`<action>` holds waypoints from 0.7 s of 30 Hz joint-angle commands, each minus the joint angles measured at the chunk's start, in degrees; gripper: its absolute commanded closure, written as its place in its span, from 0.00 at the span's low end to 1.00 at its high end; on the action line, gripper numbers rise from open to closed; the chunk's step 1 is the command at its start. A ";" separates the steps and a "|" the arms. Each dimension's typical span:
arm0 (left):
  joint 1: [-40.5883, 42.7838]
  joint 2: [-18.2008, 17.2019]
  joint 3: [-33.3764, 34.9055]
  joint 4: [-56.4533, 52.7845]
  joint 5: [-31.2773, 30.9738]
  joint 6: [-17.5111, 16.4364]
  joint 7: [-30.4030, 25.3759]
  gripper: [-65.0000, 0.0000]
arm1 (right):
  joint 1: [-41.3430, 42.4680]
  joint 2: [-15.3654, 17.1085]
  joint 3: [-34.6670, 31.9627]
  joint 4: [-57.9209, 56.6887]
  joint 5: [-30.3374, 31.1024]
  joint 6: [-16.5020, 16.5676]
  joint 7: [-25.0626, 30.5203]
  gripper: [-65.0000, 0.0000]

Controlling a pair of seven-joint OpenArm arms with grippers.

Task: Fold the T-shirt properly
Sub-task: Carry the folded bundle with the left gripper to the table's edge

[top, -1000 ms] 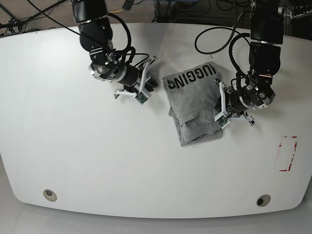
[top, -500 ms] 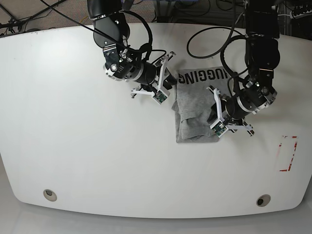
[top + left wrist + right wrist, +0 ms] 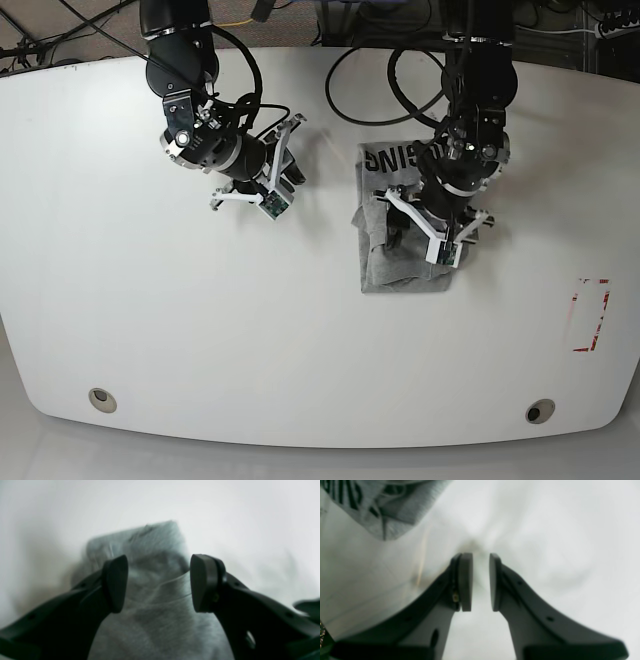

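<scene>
Your left gripper sits directly over the T-shirt, jaws spread wide with grey cloth showing between and beyond the pads but not pinched by either; nothing is held there as far as the wrist view shows. From that tool the garment runs straight ahead and underneath, a folded bundle narrowing toward a blunt far end, so its long axis lies roughly along the gripper's own pointing direction. In the base view the shirt is a compact rectangle on the white table, black lettering at the end nearest the arm's base, the plain folded end out past the fingertips. Your right gripper is well apart from it: jaws nearly together with a thin gap, empty, bare tabletop between them, and only a corner of the printed cloth showing far off to its upper left. So the left arm is plainly the nearer one, already on top of the work, while the right would have to travel across open table to reach the shirt's near edge. I judge the fold is far along, with the bundle a little rumpled on the side toward the right arm; any tidying there turns on which edge you approach, and the left tool is placed to press or re-grip along the long axis.
</scene>
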 commanded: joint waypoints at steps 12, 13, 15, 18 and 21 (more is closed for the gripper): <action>-1.07 -7.32 -0.62 -20.07 5.96 2.77 -9.19 0.43 | 0.33 0.45 4.63 2.11 0.55 0.36 1.29 0.83; -1.68 -9.78 -1.67 -20.07 5.61 2.69 -9.10 0.43 | 0.33 0.54 4.98 2.29 0.55 0.36 1.29 0.83; -1.95 -14.18 -2.46 -20.07 5.61 1.54 -8.31 0.43 | 0.33 0.54 5.34 3.08 0.55 0.36 1.29 0.83; -2.30 -21.12 -4.22 -20.24 5.61 -3.64 -6.56 0.43 | -0.02 0.72 5.42 4.40 0.55 0.36 1.29 0.83; -2.30 -25.60 -9.06 -20.33 5.70 -9.62 -6.47 0.43 | -0.73 0.72 6.65 5.89 0.55 0.36 1.29 0.83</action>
